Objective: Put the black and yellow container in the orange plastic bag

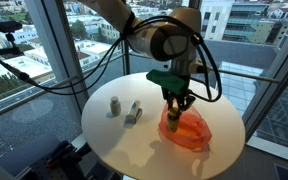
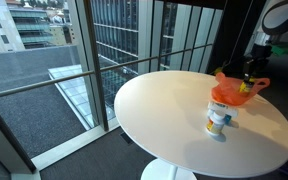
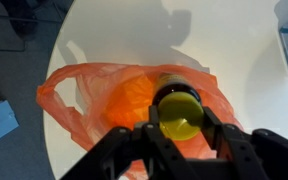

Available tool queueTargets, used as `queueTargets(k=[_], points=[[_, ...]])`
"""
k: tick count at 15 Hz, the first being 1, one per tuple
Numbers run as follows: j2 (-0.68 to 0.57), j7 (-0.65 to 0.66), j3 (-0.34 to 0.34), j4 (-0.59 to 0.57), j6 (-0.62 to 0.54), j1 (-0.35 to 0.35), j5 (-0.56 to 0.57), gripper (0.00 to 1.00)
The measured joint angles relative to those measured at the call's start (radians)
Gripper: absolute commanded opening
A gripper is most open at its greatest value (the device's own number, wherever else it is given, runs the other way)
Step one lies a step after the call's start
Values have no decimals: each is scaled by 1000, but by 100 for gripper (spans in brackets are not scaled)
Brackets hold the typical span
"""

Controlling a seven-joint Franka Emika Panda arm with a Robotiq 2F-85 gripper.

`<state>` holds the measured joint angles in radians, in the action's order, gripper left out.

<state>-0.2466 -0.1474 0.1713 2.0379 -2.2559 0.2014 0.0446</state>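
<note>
My gripper (image 3: pixel 177 125) is shut on the black and yellow container (image 3: pixel 179 108), its yellow lid facing the wrist camera, held right over the open orange plastic bag (image 3: pixel 114 100). In an exterior view the gripper (image 1: pixel 177 101) hangs over the orange bag (image 1: pixel 187 130) on the round white table (image 1: pixel 114 140), with the container's lower end at the bag's mouth. In an exterior view the bag (image 2: pixel 232 92) sits at the table's far side, and the gripper (image 2: pixel 250 76) hangs above it.
A small grey cylinder (image 1: pixel 114 105) and a grey object (image 1: pixel 133 114) stand on the table away from the bag. A white bottle with yellow-orange label (image 2: pixel 218 118) stands away from the bag. Window glass and railings surround the table.
</note>
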Motion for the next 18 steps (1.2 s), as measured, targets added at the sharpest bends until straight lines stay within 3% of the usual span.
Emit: queueTargets(k=[14, 15, 16, 18], points=[[-83, -3, -32, 0, -41, -2, -6, 20], [-85, -3, -33, 0, -41, -2, -6, 57], [-85, -5, -34, 0, -41, -2, -6, 70], [-85, -11, -36, 0, -41, -2, -6, 84]])
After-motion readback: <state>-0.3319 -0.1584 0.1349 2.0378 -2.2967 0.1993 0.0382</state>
